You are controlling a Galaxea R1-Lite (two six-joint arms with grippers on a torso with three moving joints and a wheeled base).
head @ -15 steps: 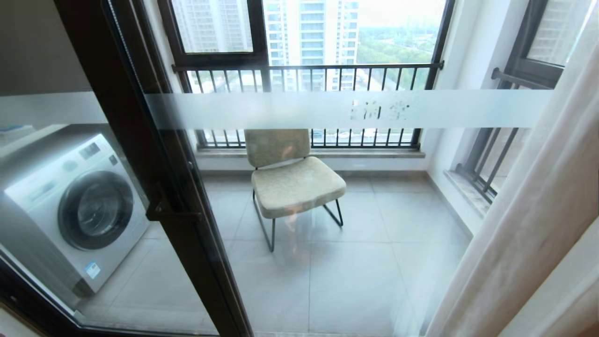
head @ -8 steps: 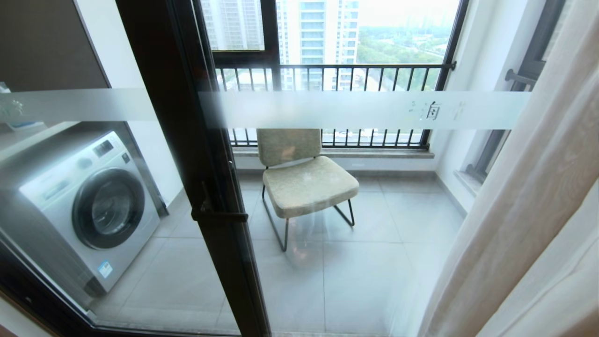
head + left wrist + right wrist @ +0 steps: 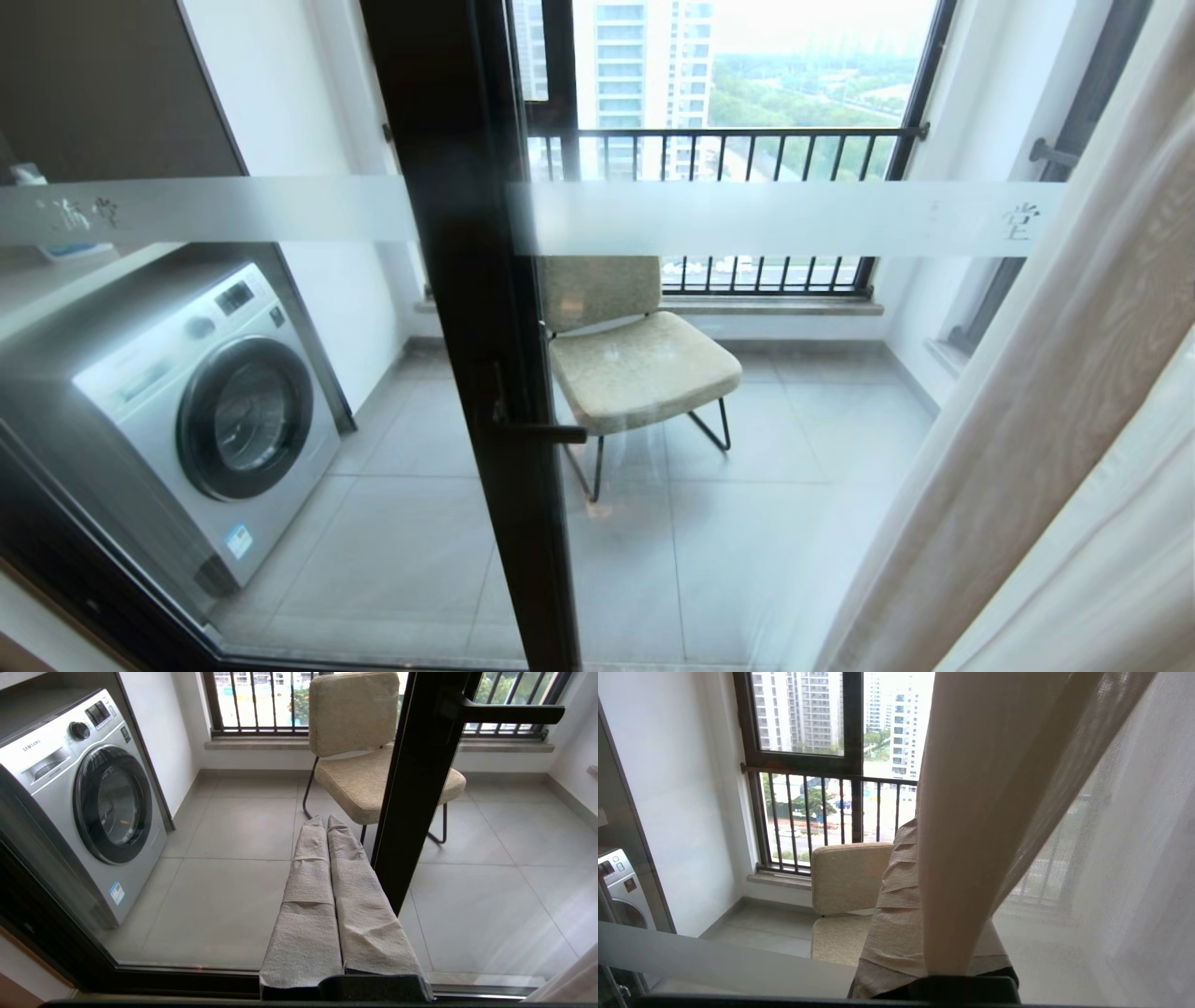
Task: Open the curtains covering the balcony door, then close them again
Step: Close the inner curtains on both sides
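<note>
In the right wrist view the right gripper (image 3: 924, 933) is raised in front of the glass, its cloth-wrapped fingers (image 3: 892, 914) pressed together. A fold of the beige drape (image 3: 971, 812) hangs straight down across them, covering the far finger and running down to the gripper's base. Whether the fold is pinched between the fingers or only draped over them cannot be told. To one side of that fold the white sheer (image 3: 1134, 858) spreads wide and see-through.

The left gripper (image 3: 324, 823) sits low near the bottom of the balcony door (image 3: 420, 788), its padded fingers (image 3: 308, 896) closed against each other with nothing between them. It points at the glass just beside the black centre post, well apart from any curtain.

In the head view the curtains (image 3: 1055, 448) are gathered at the right edge, slanting across the lower right corner, so most of the glass stands uncovered. The door's dark post (image 3: 485, 327) runs down the middle with the lever handle (image 3: 541, 432) on it and the frosted band (image 3: 775, 219) crossing both panes.

Beyond the glass lie a washing machine (image 3: 215, 420) on the left, a beige chair (image 3: 635, 364) in the middle, then the railed window (image 3: 738, 149).
</note>
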